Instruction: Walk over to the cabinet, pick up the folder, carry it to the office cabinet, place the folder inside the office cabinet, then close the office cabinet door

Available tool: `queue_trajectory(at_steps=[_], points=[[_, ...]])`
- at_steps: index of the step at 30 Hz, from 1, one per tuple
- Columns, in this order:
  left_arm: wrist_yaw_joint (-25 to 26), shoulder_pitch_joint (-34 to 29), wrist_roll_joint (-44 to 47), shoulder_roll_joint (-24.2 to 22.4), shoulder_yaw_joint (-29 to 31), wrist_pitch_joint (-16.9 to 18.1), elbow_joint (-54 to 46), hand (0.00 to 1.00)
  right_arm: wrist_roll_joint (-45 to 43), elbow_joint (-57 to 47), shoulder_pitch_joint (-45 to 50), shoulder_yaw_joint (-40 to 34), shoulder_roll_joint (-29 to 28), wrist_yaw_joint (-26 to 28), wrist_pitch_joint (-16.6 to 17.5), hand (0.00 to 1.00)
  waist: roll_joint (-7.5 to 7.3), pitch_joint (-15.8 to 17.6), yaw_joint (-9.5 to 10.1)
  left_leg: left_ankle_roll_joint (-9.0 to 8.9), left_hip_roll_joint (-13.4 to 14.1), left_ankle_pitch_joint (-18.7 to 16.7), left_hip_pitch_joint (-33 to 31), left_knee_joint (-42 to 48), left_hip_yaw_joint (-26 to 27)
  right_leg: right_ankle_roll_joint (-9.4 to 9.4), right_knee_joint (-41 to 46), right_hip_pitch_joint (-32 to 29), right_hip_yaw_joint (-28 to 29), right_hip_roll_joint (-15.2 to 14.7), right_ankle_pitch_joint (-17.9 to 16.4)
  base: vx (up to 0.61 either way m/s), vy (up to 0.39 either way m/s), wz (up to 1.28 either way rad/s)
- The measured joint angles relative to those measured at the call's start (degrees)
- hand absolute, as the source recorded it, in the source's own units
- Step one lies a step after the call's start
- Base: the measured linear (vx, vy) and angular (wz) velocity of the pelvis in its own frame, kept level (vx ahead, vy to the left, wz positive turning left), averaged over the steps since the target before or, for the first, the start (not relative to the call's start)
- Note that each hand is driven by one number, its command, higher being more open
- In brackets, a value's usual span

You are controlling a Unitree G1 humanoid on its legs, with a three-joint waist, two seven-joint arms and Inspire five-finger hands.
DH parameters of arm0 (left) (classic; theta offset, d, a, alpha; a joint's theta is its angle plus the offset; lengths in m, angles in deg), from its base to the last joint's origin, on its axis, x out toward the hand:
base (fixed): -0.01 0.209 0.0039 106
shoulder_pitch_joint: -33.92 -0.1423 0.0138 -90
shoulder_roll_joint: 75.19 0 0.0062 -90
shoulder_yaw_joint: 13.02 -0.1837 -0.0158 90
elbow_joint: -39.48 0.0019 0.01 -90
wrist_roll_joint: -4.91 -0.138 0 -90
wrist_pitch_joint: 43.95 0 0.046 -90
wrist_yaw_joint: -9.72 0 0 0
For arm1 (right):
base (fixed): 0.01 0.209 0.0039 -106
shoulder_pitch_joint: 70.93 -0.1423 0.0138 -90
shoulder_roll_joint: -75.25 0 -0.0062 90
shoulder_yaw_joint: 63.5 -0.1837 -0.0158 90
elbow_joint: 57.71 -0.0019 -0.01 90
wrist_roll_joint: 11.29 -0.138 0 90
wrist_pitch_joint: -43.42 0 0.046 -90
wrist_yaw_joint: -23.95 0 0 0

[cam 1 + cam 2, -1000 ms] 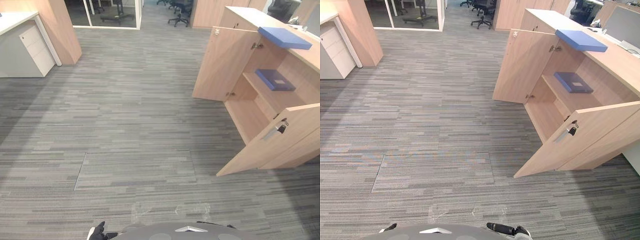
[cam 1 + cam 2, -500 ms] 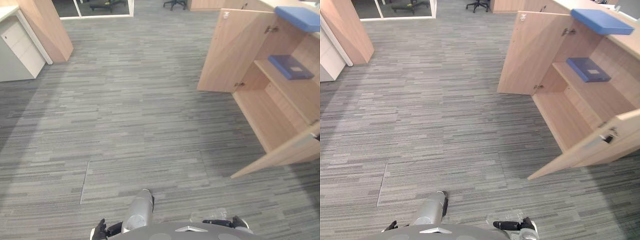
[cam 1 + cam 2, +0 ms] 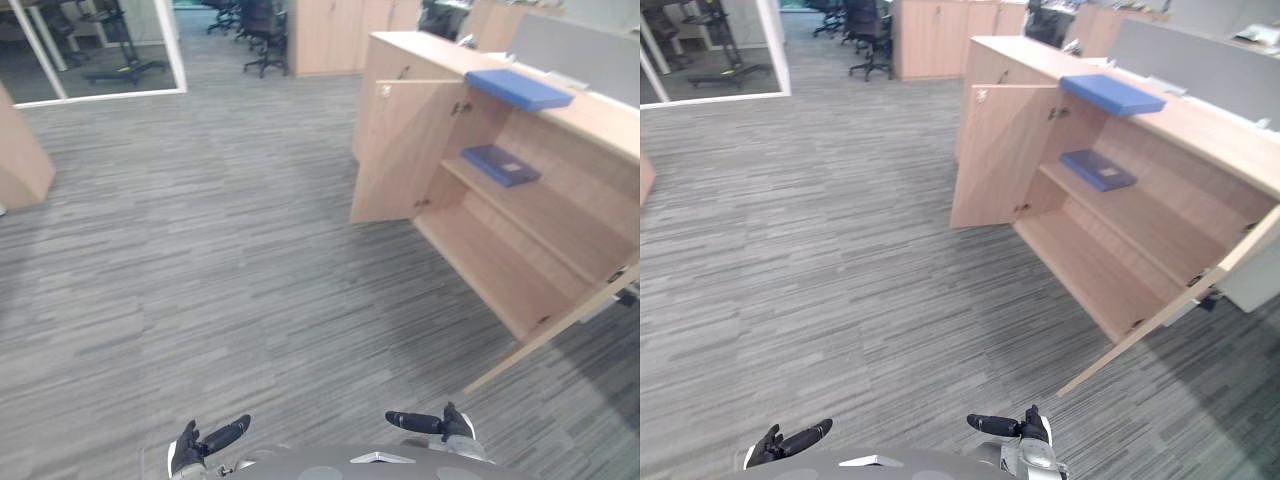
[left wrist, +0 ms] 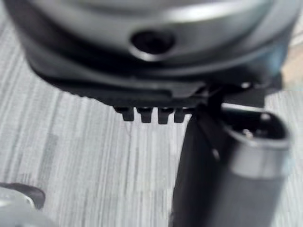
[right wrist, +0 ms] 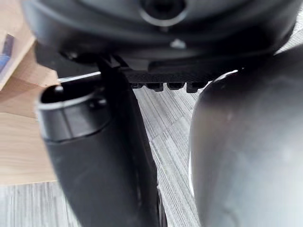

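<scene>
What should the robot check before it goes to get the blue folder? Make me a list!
1. Hands free: left hand and right hand hold nothing. Ok.
2. Folder in sight: light blue folder lies on top of the cabinet. Ok.
3. Within reach: carpet lies between the robot and the cabinet. Not ok.
4. Doors open: far door and near door both stand open. Ok.
5. Room inside: dark blue folder takes part of the shelf, the rest is bare. Ok.
</scene>
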Motion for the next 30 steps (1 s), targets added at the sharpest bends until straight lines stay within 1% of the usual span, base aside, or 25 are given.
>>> queue_trajectory(at_steps=[1, 2, 3, 5, 6, 7, 8, 9, 10, 11, 12, 13, 14, 15, 17, 18, 19, 21, 22, 23, 25, 26, 27, 29, 30], points=[[-1.44, -0.33, 0.12, -0.02, -0.56, -0.23, -1.53, 1.0, -0.61, -1.6, -0.15, 2.7, 0.33, 0.05, -0.95, 1.0, 0.15, 1.09, 0.03, -0.77, 0.88, -0.47, 1.23, -0.78, 2.11, 1.4, -2.4, -1.67, -7.73, 2.92, -2.29, 0.16, 0.033, -0.72], [-2.27, -0.21, 0.32, -0.01, -0.52, -0.7, -2.09, 1.0, -0.89, -2.72, -0.25, 3.97, 0.31, 0.08, -1.58, 1.0, 0.09, 2.08, 0.11, -1.49, 0.93, -0.92, 1.95, -0.99, 3.25, 1.45, -4.54, -2.09, -12.13, 4.36, -2.26, 0.16, 0.021, -0.69], [-2.7, -0.09, 0.32, -0.01, -0.52, -1.07, -2.41, 1.0, -1.13, -3.12, -0.35, 4.83, 0.32, 0.08, -1.68, 1.0, -0.02, 2.62, 0.07, -1.81, 0.85, -1.15, 2.25, -1.15, 4.02, 1.47, -6.28, -2.21, -14.83, 5.18, -2.24, 0.16, -0.002, -0.47], [-3.54, 0.01, 0.24, 0.1, -0.46, -1.64, -2.78, 1.0, -2.99, -3.27, -0.64, 6.54, 0.52, 0.09, -1.95, 1.0, -0.09, 3.27, -0.26, -2.82, 0.23, -1.79, 2.89, -1.3, 4.53, 0.97, -13.98, -1.13, -22.67, 6.97, -1.96, 0.28, -0.046, -0.16], [-4.02, -0.47, 0.25, -0.35, -0.36, -2.43, -4.25, 1.0, -3.32, -3.31, -0.64, 6.97, 0.54, 0.1, -2.36, 1.0, 0.1, 3.63, -0.19, -3.24, 0.16, -3.09, 3.08, -0.69, 3.9, -1.4, -20.16, 1.05, -25.81, 8.24, -1.2, 0.31, -0.075, 0.17], [-4.02, -0.86, 0.25, -0.64, -0.21, -2.52, -5.04, 1.0, -3.38, -3.35, -0.64, 7.0, 0.48, 0.12, -2.57, 1.0, 0.03, 3.83, -0.09, -3.33, 0.23, -3.89, 3.35, -0.38, 3.42, -3.63, -22.02, 1.96, -26.31, 8.95, -2.48, 0.37, -0.096, 0.26], [-4.02, -1.26, 0.25, -1.94, 0.72, -3.17, -6.52, 1.0, -4.9, -3.85, -0.76, 7.01, 0.57, 0.61, -2.79, 1.0, 0.51, 4.64, 0.43, -3.95, 1.33, -5.94, 4.41, 0.39, 2.41, -7.71, -26.07, 4.67, -26.79, 11.89, -5.87, 0.4, -0.102, 0.16], [-3.9, -1.17, 0.26, -2.3, 0.74, -3.56, -6.55, 1.0, -5.41, -4.66, -0.82, 7.02, 0.63, 0.75, -2.81, 1.0, 1.77, 4.83, 0.71, -4.13, 2.99, -7.97, 4.12, 1.72, 1.91, -7.83, -26.8, 5.31, -27.26, 13.64, -6.33, 0.4, -0.104, 0.12], [-3.91, -1.16, 0.26, -2.79, 0.7, -3.64, -6.56, 1.0, -5.54, -5.05, -0.8, 7.02, 0.6, 0.68, -2.79, 1.0, 2.45, 4.56, 0.73, -4.44, 4.17, -9.08, 3.73, 2.62, 1.48, -7.06, -27.05, 5.62, -27.58, 14.75, -6.79, 0.37, -0.105, 0.14], [-3.87, -1.91, 0.29, -3.36, 0.72, -3.9, -6.68, 1.0, -5.68, -5.43, -0.78, 7.18, 0.34, 0.88, -2.82, 1.0, 3.37, 3.96, 0.44, -4.29, 6.26, -10.61, 3.32, 4.07, 0.26, -6.36, -28.08, 6.79, -28.59, 16.95, -7.95, 0.38, -0.103, 0.27], [-3.89, -2.56, 0.41, -3.28, 0.82, -4.61, -7.14, 1.0, -6.01, -5.67, -0.41, 7.75, -0.15, 0.98, -2.82, 1.0, 3.56, 3.87, 0.25, -4.44, 7.49, -10.99, 1.98, 8.78, -2.64, -7.5, -30.33, 8.37, -28.98, 19.41, -9.01, 0.37, -0.109, 0.25], [-3.9, -2.46, 0.54, -3.2, 0.93, -4.88, -7.18, 1.0, -7.13, -5.56, -0.53, 8.11, -0.55, 1.0, -2.93, 1.0, 3.51, 3.86, 0.54, -4.58, 8.31, -11.08, 0.11, 13.43, -4.82, -7.85, -31.29, 9.11, -29.2, 20.51, -9.19, 0.34, -0.116, 0.04], [-3.85, -2.49, 0.78, -3.52, 1.2, -5.12, -7.75, 1.0, -8.03, -5.64, -0.56, 8.65, -1.57, 1.17, -2.91, 1.0, 3.95, 3.87, 1.12, -4.52, 9.86, -9.74, -4.39, 25.47, -8.56, -7.9, -34.13, 11.3, -28.63, 23.23, -9.21, 0.35, -0.138, -0.36], [-3.84, -2.8, 1.41, -4.37, 1.54, -5.21, -8.14, 1.0, -9.26, -5.47, -0.5, 9.22, -2.16, 1.19, -2.93, 1.0, 4.88, 3.99, 1.78, -4.87, 11.7, -4.68, -8.96, 38.07, -10.94, -7.96, -37.1, 14.12, -27.12, 26.1, -9.17, 0.34, -0.128, -0.49], [-3.85, -2.24, 3.57, -4.43, 2.11, -5.17, -8.34, 1.0, -9.64, -3.81, -1.21, 10.64, -3.5, 1.22, -2.95, 1.0, 5.41, 3.92, 2.98, -5.5, 14.23, -2.61, -14.7, 50.89, -12.04, -7.97, -39.72, 17.64, -24.16, 28.7, -9.17, 0.26, -0.065, -0.68], [-3.78, -1.95, 3.54, -4.39, 2.19, -5.17, -8.67, 1.0, -9.79, -2.59, -1.79, 11.61, -3.49, 1.55, -2.97, 1.0, 5.33, 3.96, 3.15, -5.38, 14.79, -2.63, -16.32, 52.73, -12.12, -7.96, -40.48, 18.47, -22.92, 29.22, -9.16, 0.24, -0.017, -0.89], [-3.67, -1.65, 3.61, -4.4, 2.15, -4.97, -9.41, 1.0, -10.03, -0.84, -2.76, 12.21, -3.59, 1.75, -3.09, 1.0, 4.79, 4.24, 3.25, -4.9, 14.86, -2.81, -19.12, 53.48, -12.59, -7.78, -41.71, 19.92, -20.56, 29.31, -9.05, 0.22, 0.021, -0.99], [-3.63, -1.83, 3.95, -4.37, 2.16, -4.49, -10.48, 1.0, -10.03, 1.86, -4.08, 11.5, -3.52, 1.19, -3.12, 1.0, 3.83, 4.61, 3.77, -4.7, 13.8, -3.77, -21.78, 48.81, -14.08, -7.09, -43.46, 21.81, -16.35, 28.46, -8.42, 0.2, 0.071, -1.13], [-3.44, -1.78, 4.49, -4.37, 2.26, -4.47, -10.97, 1.0, -10.04, 3.57, -4.94, 10.83, -3.51, 1.1, -3.12, 1.0, 3.31, 5.12, 4.43, -5.14, 13.0, -4.13, -22.24, 42.29, -15.9, -6.24, -44.19, 23.1, -13.95, 27.49, -7.9, 0.28, 0.184, -1.1], [-3.16, -1.75, 4.85, -4.43, 2.25, -4.48, -11.2, 1.0, -10.06, 4.22, -5.21, 10.05, -3.18, 0.98, -3.19, 1.0, 2.37, 5.79, 4.43, -5.47, 12.26, -4.03, -22.3, 34.49, -18.55, -5.53, -44.52, 24.14, -12.12, 26.42, -7.58, 0.3, 0.212, -1.04], [-3.0, -1.63, 4.86, -4.4, 2.48, -4.46, -11.53, 1.0, -10.1, 4.21, -5.2, 9.4, -2.86, 0.75, -3.21, 1.0, 2.2, 6.16, 4.4, -6.97, 11.56, -3.49, -22.45, 25.22, -21.93, -4.07, -45.14, 25.41, -10.42, 24.86, -7.62, 0.24, 0.206, -0.56], [-2.88, -1.52, 4.91, -4.47, 2.87, -4.43, -11.54, 1.0, -10.24, 4.21, -5.0, 8.97, -2.65, 0.28, -3.29, 1.0, 1.13, 6.81, 4.41, -8.59, 10.5, -1.86, -22.69, 17.04, -26.02, -2.17, -45.24, 26.63, -9.49, 22.83, -8.01, 0.28, 0.293, -0.26], [-2.76, -1.48, 4.9, -4.42, 3.07, -4.45, -11.54, 1.0, -10.73, 4.18, -4.98, 9.0, -2.61, 0.17, -3.31, 1.0, 1.11, 6.83, 4.42, -9.06, 10.15, -1.05, -22.91, 14.24, -27.34, -1.49, -45.15, 27.03, -9.3, 21.92, -8.27, 0.28, 0.316, -0.21], [-2.06, -1.62, 4.87, -4.5, 3.46, -4.6, -11.21, 1.0, -11.41, 4.01, -4.85, 9.47, -2.49, 0.12, -3.31, 1.0, 0.59, 7.02, 4.76, -9.41, 9.2, 2.61, -23.2, 6.5, -32.07, 1.75, -43.63, 28.05, -8.02, 18.46, -9.78, 0.3, 0.441, -0.25], [-1.5, -1.57, 4.86, -4.71, 3.49, -4.64, -10.27, 1.0, -11.44, 3.99, -4.84, 10.34, -2.41, 0.14, -3.3, 1.0, 1.31, 6.52, 4.84, -10.31, 9.21, 4.89, -22.73, 3.12, -35.34, 3.98, -42.83, 28.08, -6.8, 17.03, -10.61, 0.32, 0.549, -0.37]])
